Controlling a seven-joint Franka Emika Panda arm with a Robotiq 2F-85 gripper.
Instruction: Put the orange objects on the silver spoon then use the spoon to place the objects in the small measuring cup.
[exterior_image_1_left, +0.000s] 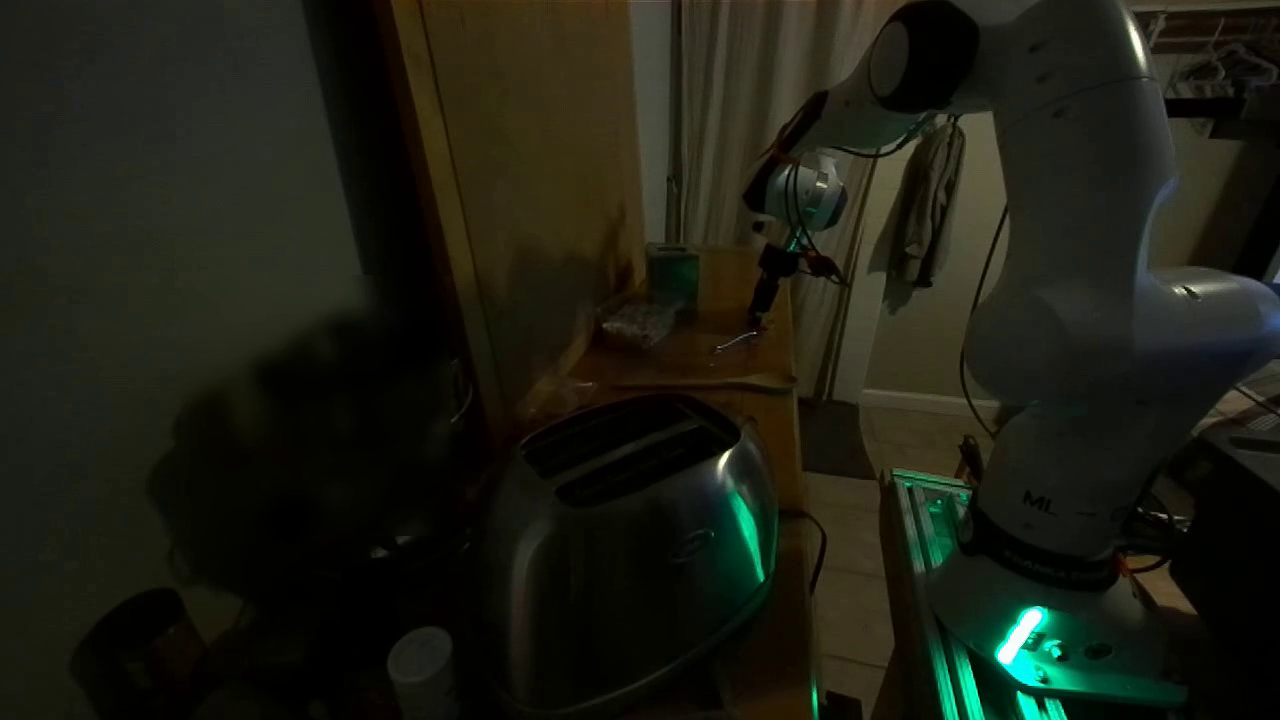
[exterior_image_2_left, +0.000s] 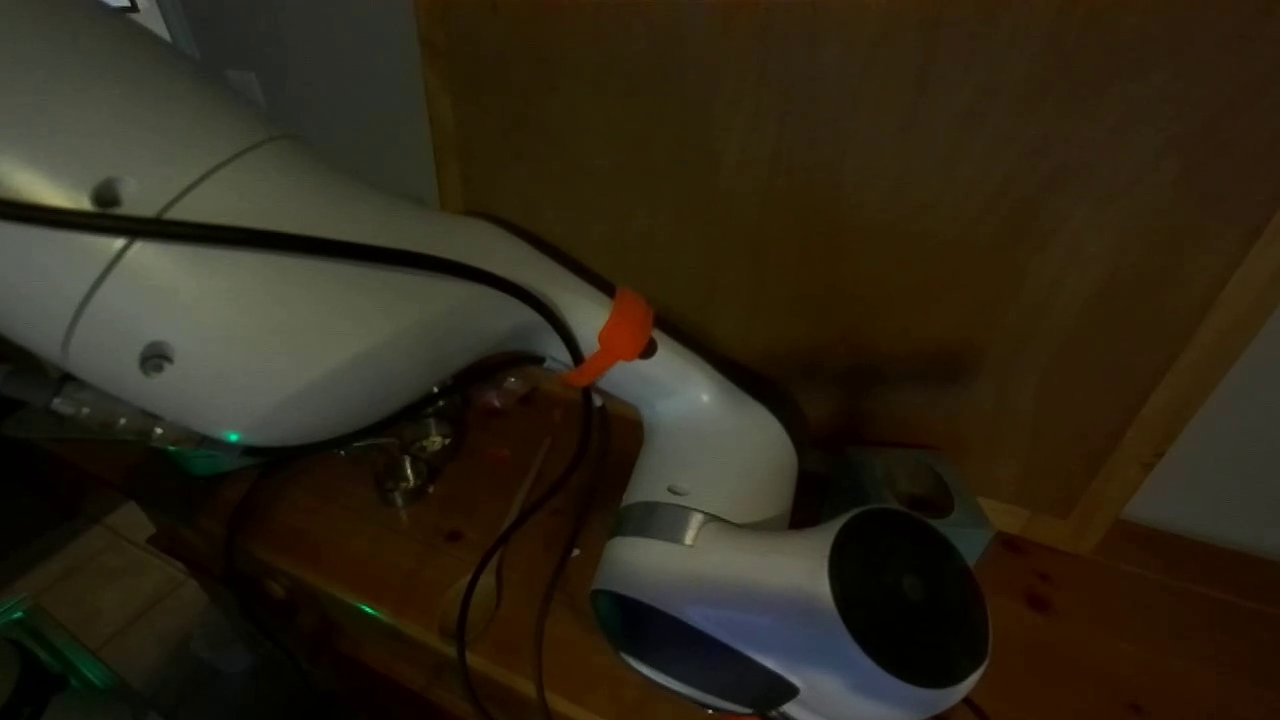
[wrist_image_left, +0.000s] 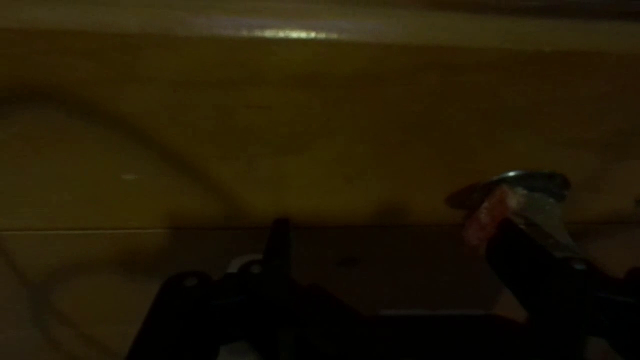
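Note:
The silver spoon (exterior_image_1_left: 735, 343) lies on the wooden surface, just beside my gripper (exterior_image_1_left: 757, 318) in an exterior view. In the dark wrist view, the spoon's bowl (wrist_image_left: 542, 184) is at the right, beyond my right fingertip. A reddish-orange lump (wrist_image_left: 489, 216) is at that fingertip and overlaps the bowl; I cannot tell whether it rests in it. My gripper (wrist_image_left: 390, 232) is open, its fingers wide apart with nothing between them. Shiny metal cups stand in an exterior view; the nearer cup (exterior_image_2_left: 405, 482) may be the small measuring cup. The gripper is hidden in that view.
A toaster (exterior_image_1_left: 640, 560) stands at the near end of the surface. A wooden spoon (exterior_image_1_left: 740, 383) lies across it. A clear bag (exterior_image_1_left: 638, 324) and a greenish box (exterior_image_1_left: 672, 275) stand near the wooden panel (exterior_image_1_left: 540, 150). Black cables hang from the arm.

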